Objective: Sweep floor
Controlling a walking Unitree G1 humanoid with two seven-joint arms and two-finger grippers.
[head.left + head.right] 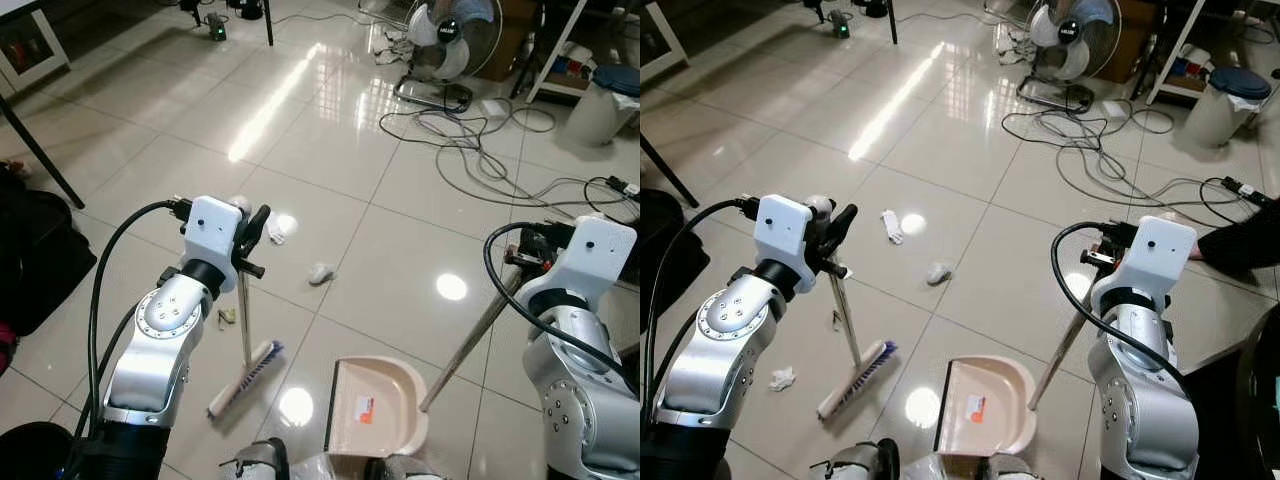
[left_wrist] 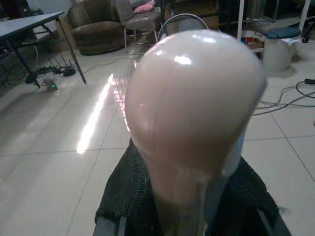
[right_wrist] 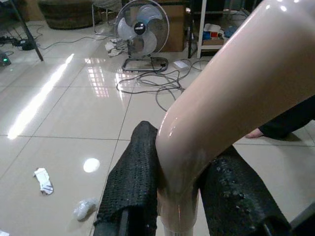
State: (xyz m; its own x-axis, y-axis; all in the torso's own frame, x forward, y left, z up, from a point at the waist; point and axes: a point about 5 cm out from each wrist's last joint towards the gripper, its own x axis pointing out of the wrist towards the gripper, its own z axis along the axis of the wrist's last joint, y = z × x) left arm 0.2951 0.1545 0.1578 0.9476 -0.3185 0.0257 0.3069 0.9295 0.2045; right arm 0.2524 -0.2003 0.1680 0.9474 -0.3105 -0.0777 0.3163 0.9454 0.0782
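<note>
Left eye view: our left gripper clamps the beige broom, our right gripper the beige dustpan; white paper scraps at twelve o'clock remain unswept.

Glossy tiled floor, crumpled paper scraps, dustpan, cables

Standing fan among tangled cables, lidded bin to its right
</note>
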